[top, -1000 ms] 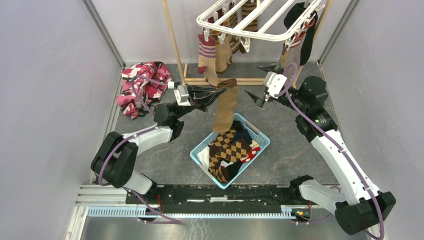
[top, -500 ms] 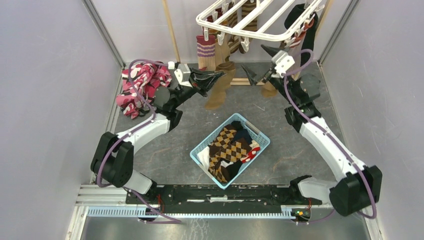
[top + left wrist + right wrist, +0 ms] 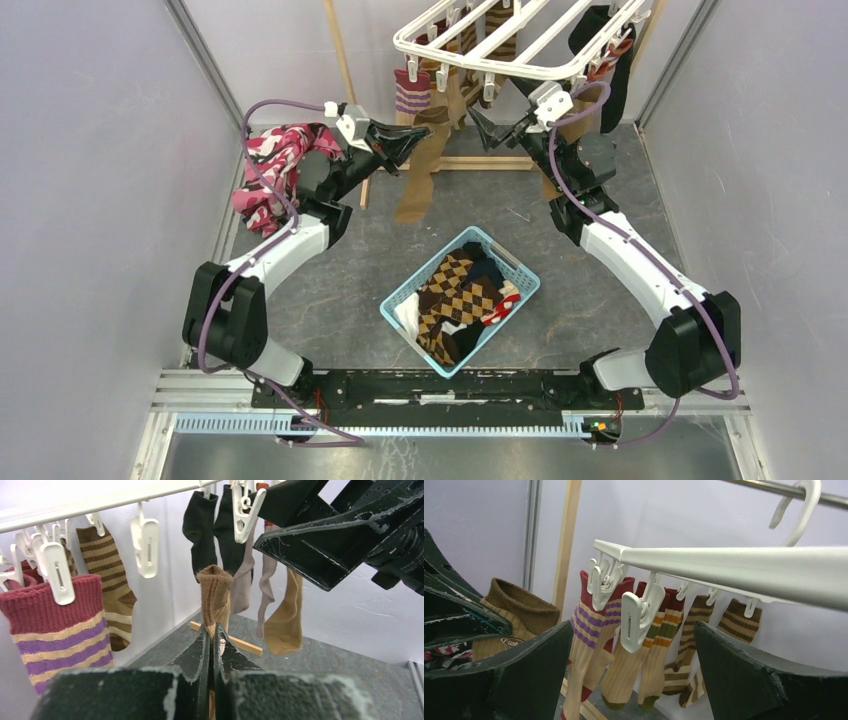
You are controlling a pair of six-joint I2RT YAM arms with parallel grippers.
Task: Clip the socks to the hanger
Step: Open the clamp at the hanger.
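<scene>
While our left jaws pinch the brown sock [image 3: 214,590] tight | our right jaws gape wide, holding nothing | both under the hanger [image 3: 734,562]

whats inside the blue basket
A loose pile of socks fills the light blue basket: brown argyle socks on top, a black sock and a red-and-white striped cuff beside them. Whatever lies underneath is covered.

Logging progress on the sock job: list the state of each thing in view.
left tool: shut on the brown sock's cuff
brown sock: dangling from that grip
right tool: open, holding nothing
hanger: hung up, several socks clipped on
clip: empty, shut
basket: holds more socks
</scene>
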